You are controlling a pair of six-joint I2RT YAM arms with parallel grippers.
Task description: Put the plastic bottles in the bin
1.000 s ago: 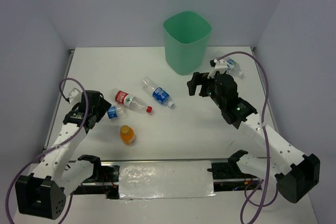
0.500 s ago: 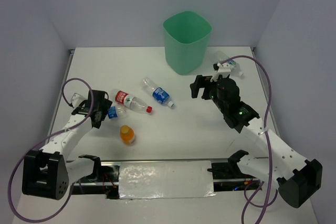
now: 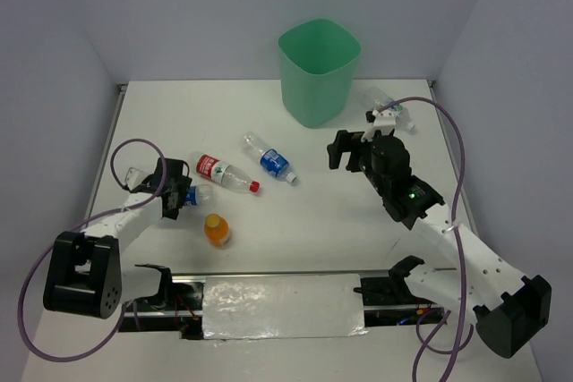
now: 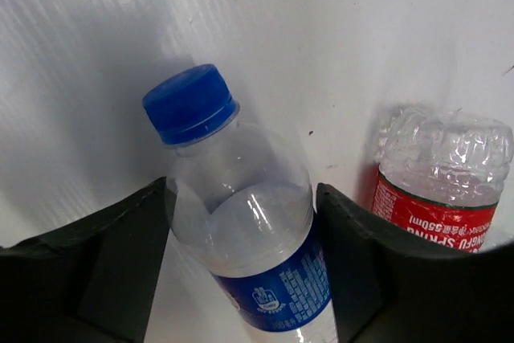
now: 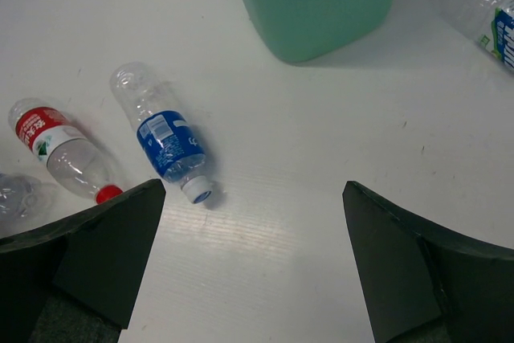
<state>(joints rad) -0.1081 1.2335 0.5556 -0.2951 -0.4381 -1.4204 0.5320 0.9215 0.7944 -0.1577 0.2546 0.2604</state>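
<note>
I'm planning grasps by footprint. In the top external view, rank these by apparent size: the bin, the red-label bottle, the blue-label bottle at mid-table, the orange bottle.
1. bin, clearly largest.
2. red-label bottle and blue-label bottle: they look about alike, so unranked.
3. orange bottle, smallest.

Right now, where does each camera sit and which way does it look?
Top external: high behind the arms, looking down at the table, both arms and the bin in view.
Left wrist: on the left arm, close over a blue-capped bottle between its fingers.
Right wrist: facing the bin, fingers at the bottom corners.
All share the red-labelled bottle.
</note>
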